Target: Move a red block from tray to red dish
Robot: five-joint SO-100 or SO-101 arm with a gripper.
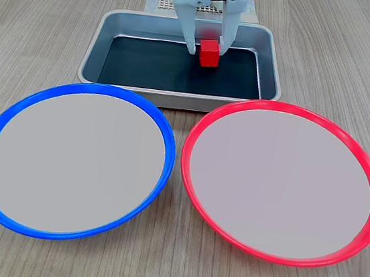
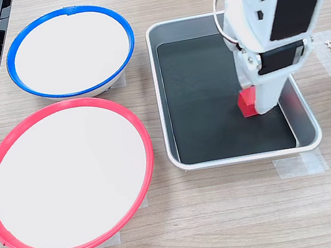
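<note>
Inside the rectangular grey metal tray (image 1: 272, 75), the white gripper (image 1: 208, 47) has the small red block (image 1: 209, 53) between its open jaws. Nearby, the round red-rimmed dish (image 2: 67, 177) and blue-rimmed dish (image 2: 71, 51) sit apart on the wooden table (image 1: 357, 58).

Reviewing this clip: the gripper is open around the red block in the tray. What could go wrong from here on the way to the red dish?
1. The gripper is still open around the block; if it pinches the block only at its fingertips, it may slip out in transit.
2. The block rests inside the tray; moving sideways before lifting could knock it on the rim.
3. The blue dish sits right beside the red dish; a drop near the shared edge could land wrong.
</note>
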